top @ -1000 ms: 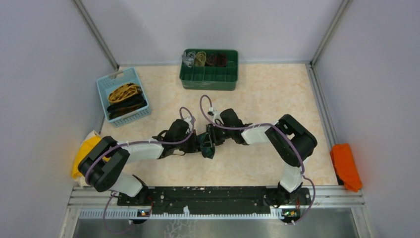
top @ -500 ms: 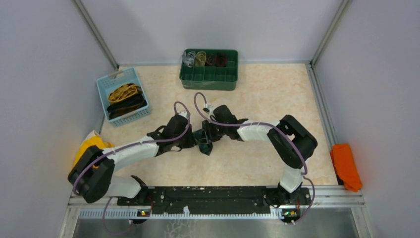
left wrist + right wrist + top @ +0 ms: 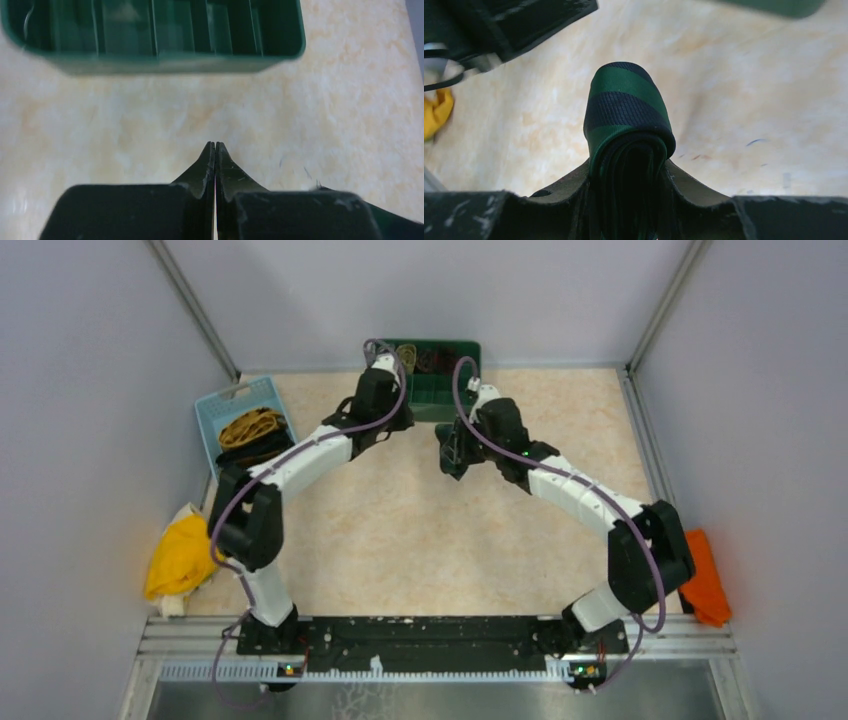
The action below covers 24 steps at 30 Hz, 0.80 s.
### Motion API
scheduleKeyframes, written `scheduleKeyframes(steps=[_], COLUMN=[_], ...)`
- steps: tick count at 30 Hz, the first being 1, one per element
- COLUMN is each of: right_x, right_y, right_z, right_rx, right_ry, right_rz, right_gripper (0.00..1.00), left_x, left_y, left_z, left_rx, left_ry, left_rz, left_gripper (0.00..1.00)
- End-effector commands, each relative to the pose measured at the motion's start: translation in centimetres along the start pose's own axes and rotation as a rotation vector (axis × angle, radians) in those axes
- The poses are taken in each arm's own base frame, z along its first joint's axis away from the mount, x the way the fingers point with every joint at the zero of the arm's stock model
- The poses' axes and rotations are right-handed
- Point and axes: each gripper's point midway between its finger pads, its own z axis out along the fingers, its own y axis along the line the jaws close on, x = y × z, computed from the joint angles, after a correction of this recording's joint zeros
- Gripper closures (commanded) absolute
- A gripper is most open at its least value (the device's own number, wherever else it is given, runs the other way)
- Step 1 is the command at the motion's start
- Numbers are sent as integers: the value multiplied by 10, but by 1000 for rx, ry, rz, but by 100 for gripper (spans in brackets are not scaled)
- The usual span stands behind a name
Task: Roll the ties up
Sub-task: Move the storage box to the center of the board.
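While my right pincer (image 3: 629,172) stands clamped on the rolled dark green fabric necktie with dark bands (image 3: 626,112), the roll juts past the fingertips over the mottled beige desk (image 3: 400,530), near the front of the dark green plastic divided crate (image 3: 150,62). My left pincer (image 3: 215,146) has its tips pressed together on nothing, close to that crate's front wall. Mustard-yellow and black ties (image 3: 250,430) lie in the light blue plastic basket (image 3: 213,412), far left.

The left arm (image 3: 300,462) and right arm (image 3: 585,495) each alternate white link shells with black joint housings, and a purple cable (image 3: 404,380) loops along each. Both stand on 1 black base rail (image 3: 420,633). The left gripper (image 3: 215,144) has black, lightly scuffed fingers (image 3: 200,173) tapering to points
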Motion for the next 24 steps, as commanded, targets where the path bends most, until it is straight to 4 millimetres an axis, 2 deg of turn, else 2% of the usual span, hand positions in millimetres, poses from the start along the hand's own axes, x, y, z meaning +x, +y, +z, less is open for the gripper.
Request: scheduleKeyframes(steps=[1, 3, 4, 7, 12, 15, 18, 21, 24], right_x=[-70, -81, -86, -97, -108, -111, -119, -132, -147], right_y=[-17, -22, -24, -33, -41, -46, -51, -53, -52], right_z=[-26, -28, -29, -30, -31, -29, -29, -26, -21], right_rx=[40, 42, 44, 53, 64, 86, 113, 135, 136], right_ry=[-177, -205, -216, -249, -275, -277, -290, -308, -331], right_rz=[-30, -30, -30, -33, -59, -62, -62, -67, -69], right_gripper=[100, 100, 100, 100, 100, 100, 100, 100, 100], left_x=[-20, -32, -45, -50, -68, -72, -59, -35, -12], left_y=[10, 15, 13, 23, 37, 43, 50, 47, 36], left_z=[78, 109, 124, 161, 192, 204, 209, 201, 182], left_rx=[-37, -55, -54, -63, -77, -87, -96, -52, 30], left_ry=[0, -15, -41, -41, -130, -131, -78, -11, 47], left_rz=[99, 104, 103, 102, 129, 152, 159, 161, 155], left_gripper=[100, 100, 100, 100, 100, 100, 100, 100, 100])
